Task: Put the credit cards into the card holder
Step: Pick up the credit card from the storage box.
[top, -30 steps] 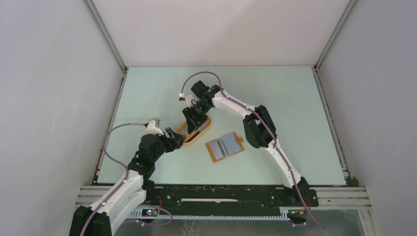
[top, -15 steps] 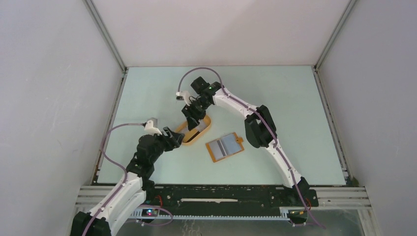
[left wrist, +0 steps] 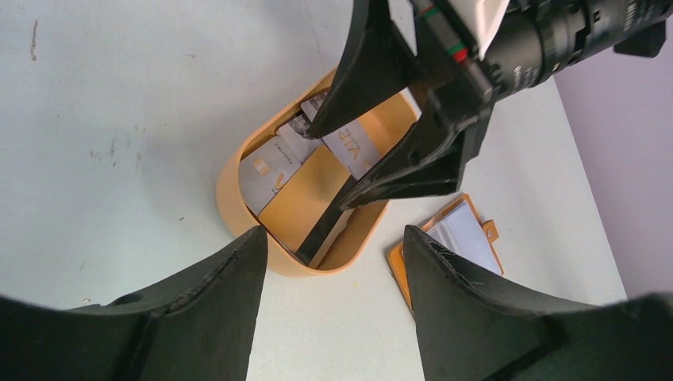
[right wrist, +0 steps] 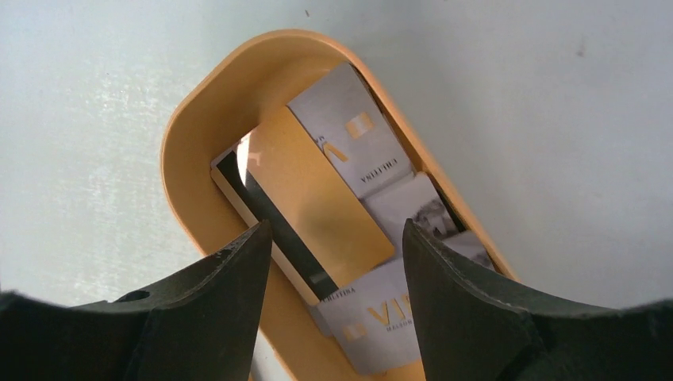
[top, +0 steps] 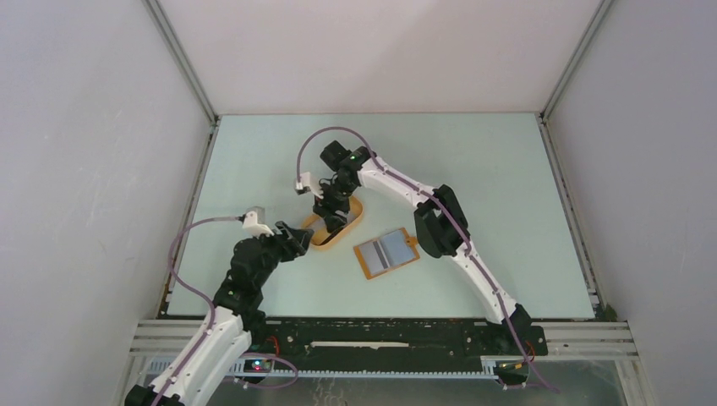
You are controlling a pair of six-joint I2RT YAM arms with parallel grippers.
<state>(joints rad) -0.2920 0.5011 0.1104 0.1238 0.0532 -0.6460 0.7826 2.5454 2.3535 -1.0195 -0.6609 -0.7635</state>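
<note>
Since a second ago the right gripper [right wrist: 335, 230] has turned leftward above the oval tray [right wrist: 184, 135] and the left gripper [top: 298, 238] has drawn back slightly. Both are spread, empty. The cards [right wrist: 345, 143] lie overlapping along the tray's length, visible most clearly to the wrist cameras. The wallet [top: 386, 255] lies open beside it, tab pointing right

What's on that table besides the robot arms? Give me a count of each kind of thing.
Orange wallet, lying open: 1
Oval orange tray: 1
Cards in the tray: at least 5; they overlap, so the exact number is unclear
Total: at least 7
</note>
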